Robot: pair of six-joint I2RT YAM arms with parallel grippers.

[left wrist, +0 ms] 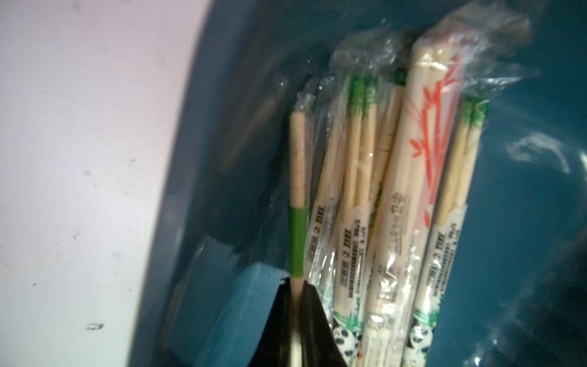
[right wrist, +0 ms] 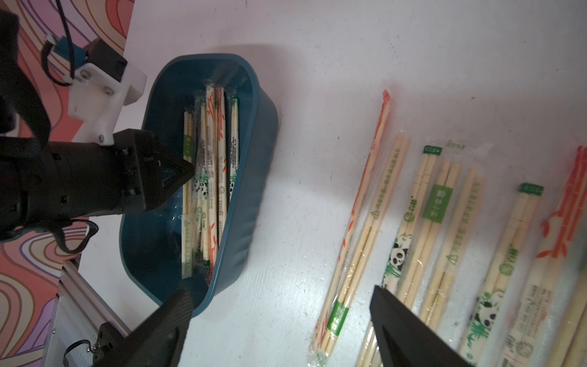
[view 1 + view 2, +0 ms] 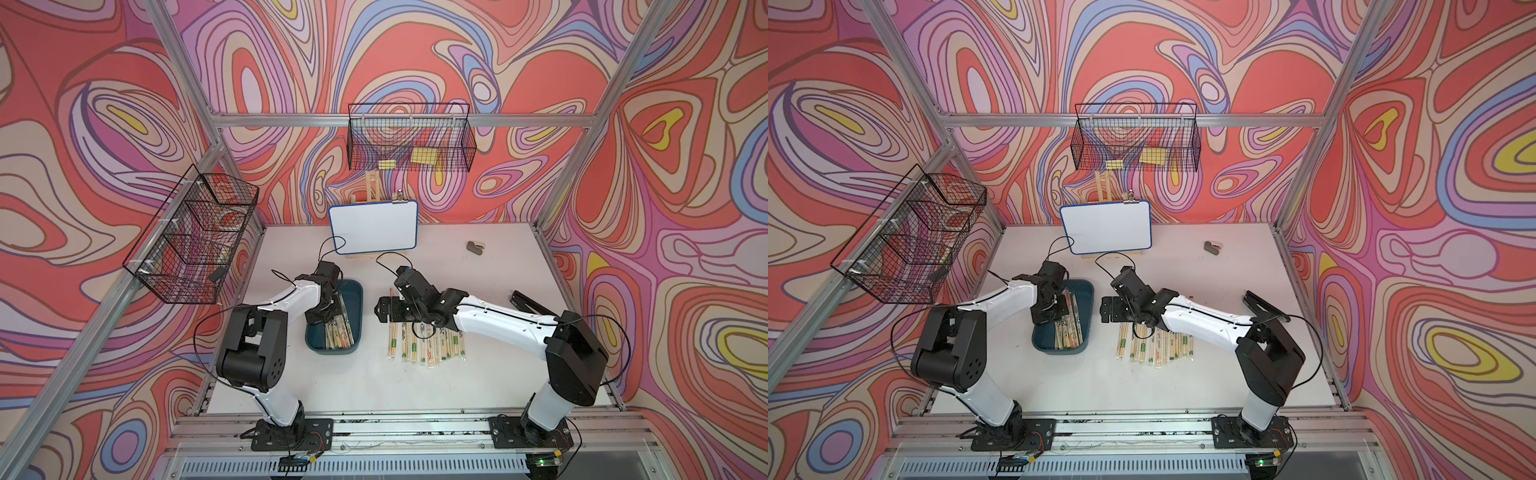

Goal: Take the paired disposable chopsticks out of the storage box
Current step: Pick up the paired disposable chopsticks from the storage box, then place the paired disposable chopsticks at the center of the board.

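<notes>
Finds the left gripper (image 1: pixel 297 287) reaching down into the storage box (image 1: pixel 222 127), jaws pinched tight on a green-banded pair (image 1: pixel 298 190), seen edge-on in the left wrist view and gripped near its middle. Puts that pair at the edge of the remaining paired disposable chopsticks (image 1: pixel 422 152) in the box: a loose bundle in clear sleeves, printed with green bamboo, pandas and red-orange bamboo, lying lengthwise on the box floor. Cannot tell whether the gripped pair touches the floor or hangs just above it.

In both top views, shows the teal-blue box resting on the white table (image 3: pixel 478 266) with the left gripper inside it. Beside the box, on the right arm's side and apart from it, has a row of sleeved pairs (image 3: pixel 424 347) laid side by side on the table, roughly parallel to the box's long walls. Finds the right gripper (image 2: pixel 279 290) spread wide and holding nothing, hovering above the table between the box and that row, one finger (image 2: pixel 171 317) overlapping the box's corner in the right wrist view. Leaves a small whiteboard (image 3: pixel 374 226) propped behind the box.
</notes>
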